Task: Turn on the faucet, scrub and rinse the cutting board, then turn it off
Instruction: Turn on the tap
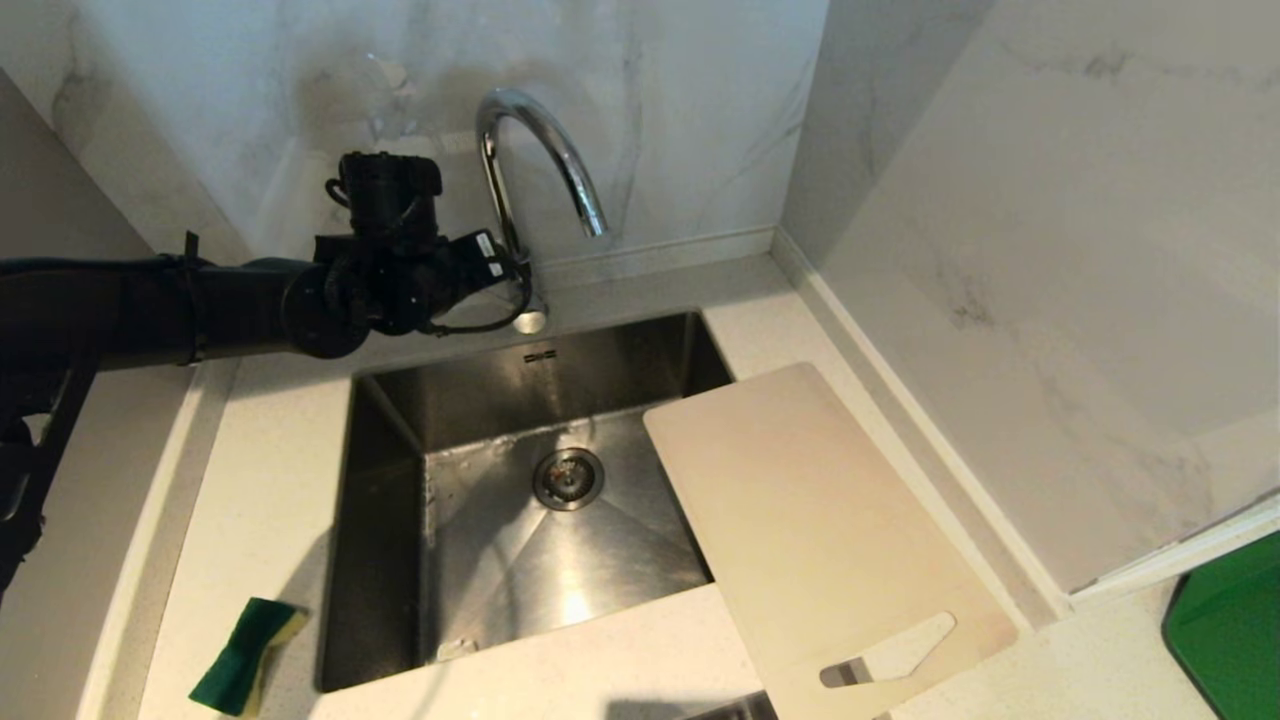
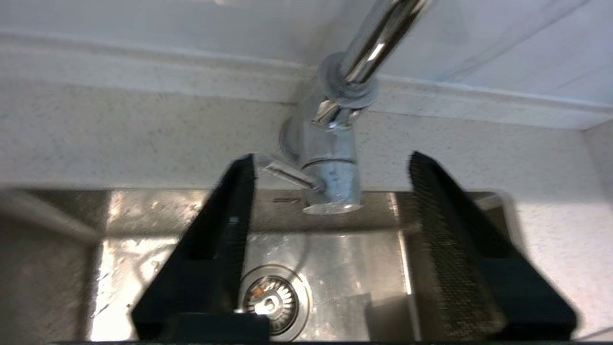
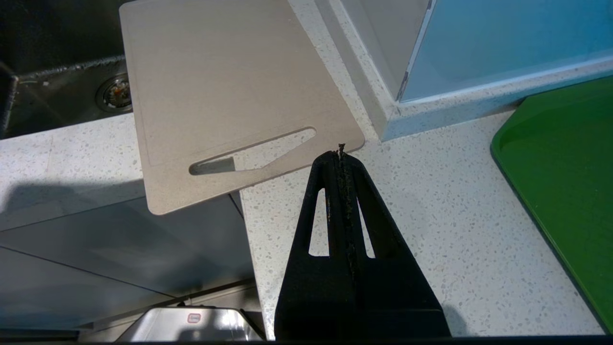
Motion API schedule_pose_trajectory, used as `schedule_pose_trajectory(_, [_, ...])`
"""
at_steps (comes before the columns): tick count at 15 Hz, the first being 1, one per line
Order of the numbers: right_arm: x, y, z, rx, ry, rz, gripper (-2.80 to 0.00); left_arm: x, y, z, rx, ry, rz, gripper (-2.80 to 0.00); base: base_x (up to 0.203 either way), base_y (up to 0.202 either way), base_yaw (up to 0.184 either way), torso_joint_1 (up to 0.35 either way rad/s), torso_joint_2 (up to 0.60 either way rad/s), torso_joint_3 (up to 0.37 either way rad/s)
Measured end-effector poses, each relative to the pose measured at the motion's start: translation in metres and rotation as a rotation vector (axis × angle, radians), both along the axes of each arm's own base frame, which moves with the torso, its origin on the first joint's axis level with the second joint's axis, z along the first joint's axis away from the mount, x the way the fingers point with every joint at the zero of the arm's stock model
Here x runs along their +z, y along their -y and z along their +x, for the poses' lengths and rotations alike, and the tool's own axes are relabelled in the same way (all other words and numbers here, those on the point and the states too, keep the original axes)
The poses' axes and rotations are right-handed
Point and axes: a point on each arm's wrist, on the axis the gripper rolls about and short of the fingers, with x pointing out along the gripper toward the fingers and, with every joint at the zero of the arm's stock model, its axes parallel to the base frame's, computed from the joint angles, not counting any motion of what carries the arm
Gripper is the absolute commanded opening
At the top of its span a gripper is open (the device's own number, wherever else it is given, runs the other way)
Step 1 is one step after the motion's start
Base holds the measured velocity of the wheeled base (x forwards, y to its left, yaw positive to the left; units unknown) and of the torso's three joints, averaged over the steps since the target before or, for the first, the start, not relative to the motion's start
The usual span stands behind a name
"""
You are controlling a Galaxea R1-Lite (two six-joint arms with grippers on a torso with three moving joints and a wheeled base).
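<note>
The left gripper (image 2: 330, 167) is seen with its fingers apart, spread to either side of the base of the faucet (image 2: 335, 172) and clamped on nothing. The thin side lever (image 2: 287, 172) lies just ahead of one finger (image 2: 225, 225), close to its tip; contact cannot be confirmed. No water is seen leaving the spout, so the tap is judged not yet running.

The main risk is judged to be a missed or glancing push: the lever is slim and shiny, so a finger could slide past or off its end. A push that goes too far could bring a hard stream that splashes out of the sink (image 1: 400, 400).

The cutting board (image 1: 820, 540) lies well away from the left gripper, across the sink, with one end overhanging the basin and its handle-slot end toward the counter's front edge. Its long axis runs diagonally from the sink toward the right wrist camera. Being partly unsupported, it could tip if pressed on the overhang.

The right gripper (image 3: 341, 153) is held together, empty, just beside the board's slotted end.
</note>
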Motion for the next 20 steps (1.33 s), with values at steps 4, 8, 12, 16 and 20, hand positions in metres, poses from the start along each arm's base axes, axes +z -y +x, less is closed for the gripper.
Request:
schedule_pose_trajectory(4, [0.0,0.0,0.0,0.0,0.0,0.0,-2.8,-0.005,0.001,0.0,0.046,-0.028,-0.022,0.0,0.0,0.0,0.0,0.0,0.0,0.0])
schedule_pose_trajectory(8, [0.0,0.0,0.0,0.0,0.0,0.0,-2.8,-0.002,0.004,-0.004,0.111,-0.016,-0.069,0.0,0.0,0.0,0.0,0.0,0.0,0.0])
schedule_pose_trajectory(12, [0.0,0.0,0.0,0.0,0.0,0.0,-2.8,-0.003,0.01,-0.009,0.177,-0.024,-0.059,0.0,0.0,0.0,0.0,0.0,0.0,0.0])
schedule_pose_trajectory(16, [0.0,0.0,0.0,0.0,0.0,0.0,-2.8,-0.008,0.012,-0.006,0.236,-0.02,-0.073,0.0,0.0,0.0,0.0,0.0,0.0,0.0])
schedule_pose_trajectory(20, [0.0,0.0,0.0,0.0,0.0,0.0,-2.8,-0.009,0.013,-0.002,0.3,0.029,-0.116,0.0,0.0,0.0,0.0,0.0,0.0,0.0])
